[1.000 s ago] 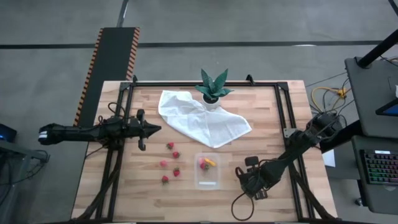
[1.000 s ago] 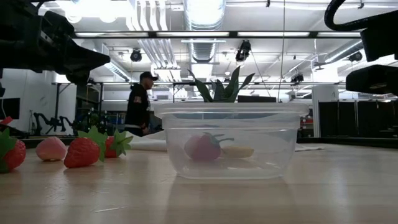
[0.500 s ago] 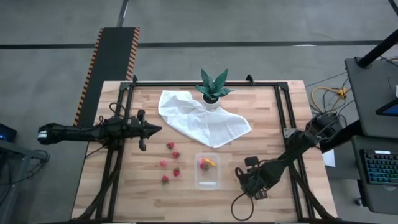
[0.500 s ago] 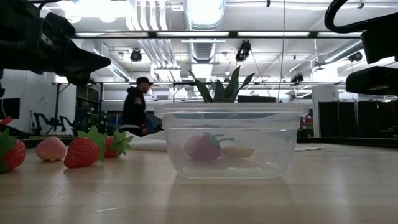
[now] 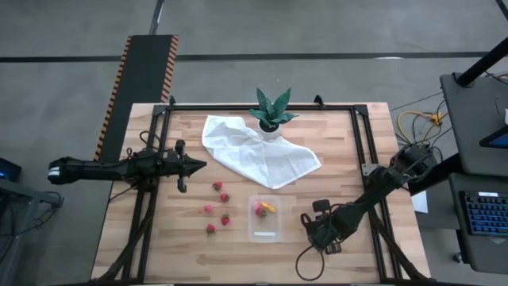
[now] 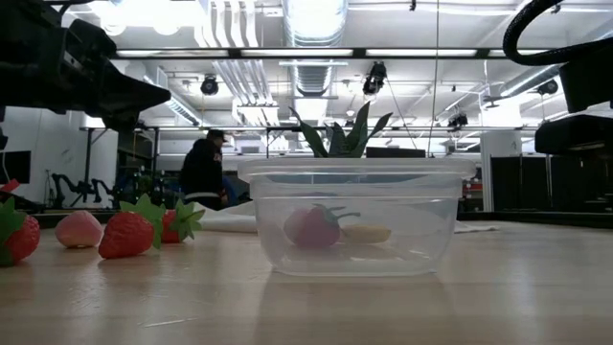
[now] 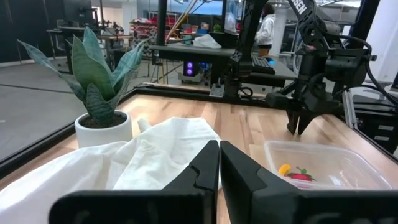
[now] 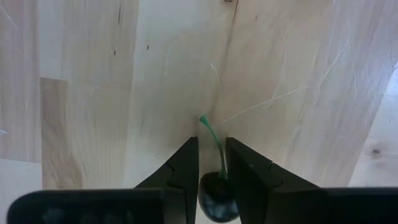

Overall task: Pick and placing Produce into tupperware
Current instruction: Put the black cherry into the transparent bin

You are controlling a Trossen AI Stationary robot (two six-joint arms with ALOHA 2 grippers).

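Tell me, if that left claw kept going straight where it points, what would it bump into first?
Probably nothing on the table nearby: the shut left gripper aims over the white cloth, toward the right arm's side. Depth is hard to judge.

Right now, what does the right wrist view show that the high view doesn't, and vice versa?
Only the right wrist view: a small dark round cherry-like piece with a thin green stem between the right tool's fingers, which stand close on either side of it.

Only the high view: the clear plastic rectangular container holding a red and a yellow piece, five small red and pink fruit pieces beside it, the white cloth, the green potted plant, and the left tool waiting shut.

Both: the light wooden tabletop.
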